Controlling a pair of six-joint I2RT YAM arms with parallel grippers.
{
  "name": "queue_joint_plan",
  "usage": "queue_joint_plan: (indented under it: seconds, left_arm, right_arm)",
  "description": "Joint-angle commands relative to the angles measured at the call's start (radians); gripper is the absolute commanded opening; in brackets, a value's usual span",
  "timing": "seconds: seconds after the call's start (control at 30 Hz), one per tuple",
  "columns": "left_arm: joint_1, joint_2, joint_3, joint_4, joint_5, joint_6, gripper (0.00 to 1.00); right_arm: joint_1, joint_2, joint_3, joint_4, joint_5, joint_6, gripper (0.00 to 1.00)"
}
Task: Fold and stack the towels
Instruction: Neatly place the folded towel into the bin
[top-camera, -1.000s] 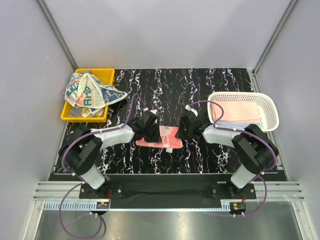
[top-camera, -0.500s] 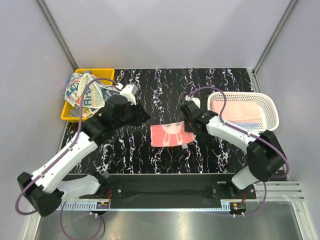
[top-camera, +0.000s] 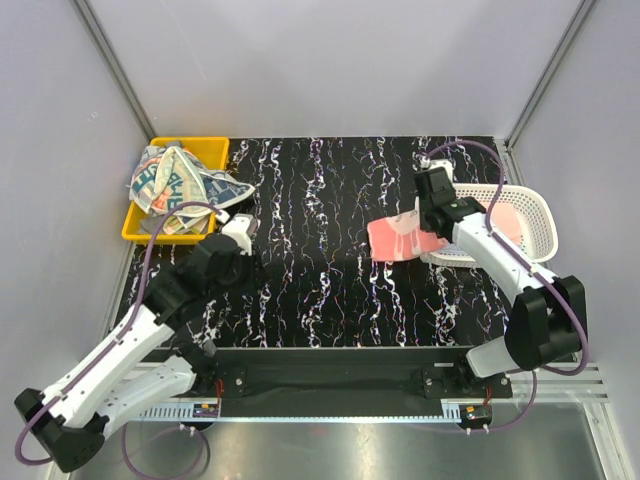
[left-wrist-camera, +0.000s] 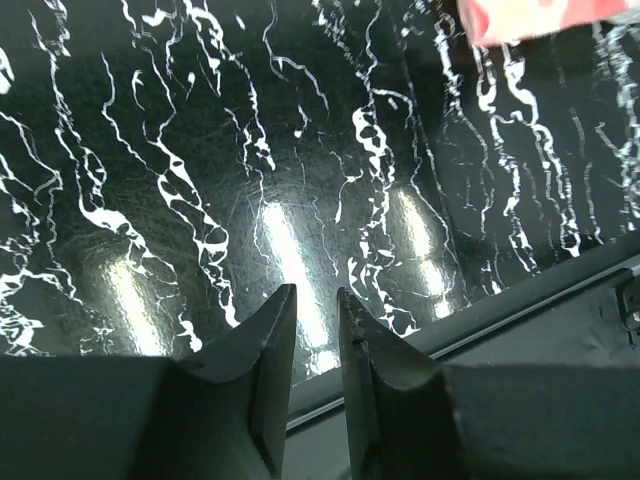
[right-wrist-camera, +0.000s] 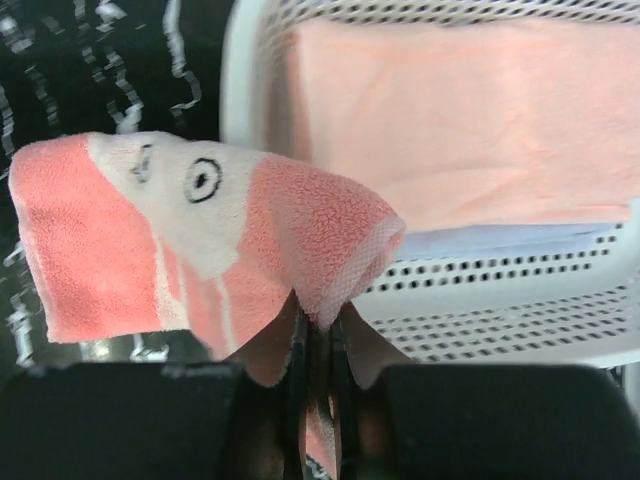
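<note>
Since half a second ago both arms have shifted: the right arm has carried the pink rabbit-print towel (top-camera: 398, 240) away from the middle of the table (top-camera: 320, 290) toward the white mesh basket (top-camera: 541, 212), and the left arm has drawn back to the near-left part of the table.

From my station, the right gripper (right-wrist-camera: 318, 328) has its 2 fingers pinched tight on a fold of the rabbit-print towel, and the cloth drapes out from them to the left. On the right wrist view the printed eye and face markings show on the upper side. From above, the towel hangs just beside the basket's left rim, its right edge overlapping the near-left corner. I cannot tell whether its lower edge touches the table.

Inside the basket a plain pink towel (right-wrist-camera: 450, 120) lies flat, with a pale blue-white towel (right-wrist-camera: 500, 240) showing under its near edge.

The left gripper (left-wrist-camera: 315, 310) hovers over bare table, its fingers almost together, only a thin slit between them and nothing in it.

Far left, the beige towels (top-camera: 175, 185) with teal lettering lie heaped in the yellow bin (top-camera: 140, 233), spilling over its right edge.
</note>
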Motion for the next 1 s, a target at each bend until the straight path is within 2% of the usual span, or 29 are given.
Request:
queue_joint_plan:
  seconds: [0.0, 0.17, 0.6, 0.97]
  left_arm:
    - [0.001, -0.059, 0.008, 0.012, 0.002, 0.032, 0.28]
    - [0.003, -0.077, -0.014, 0.032, 0.032, 0.045, 0.28]
    - [0.003, -0.106, -0.029, 0.057, 0.051, 0.055, 0.29]
    - [0.001, -0.131, -0.034, 0.062, 0.051, 0.055, 0.29]
  right_arm:
    - [-0.107, -0.051, 0.004, 0.073, 0.015, -0.104, 0.00]
    - [-0.223, -0.085, -0.023, 0.159, -0.066, -0.207, 0.00]
    - [-0.467, -0.052, -0.015, 0.268, -0.227, -0.258, 0.00]
    - [-0.542, 0.116, 0.063, 0.322, -0.232, -0.304, 0.00]
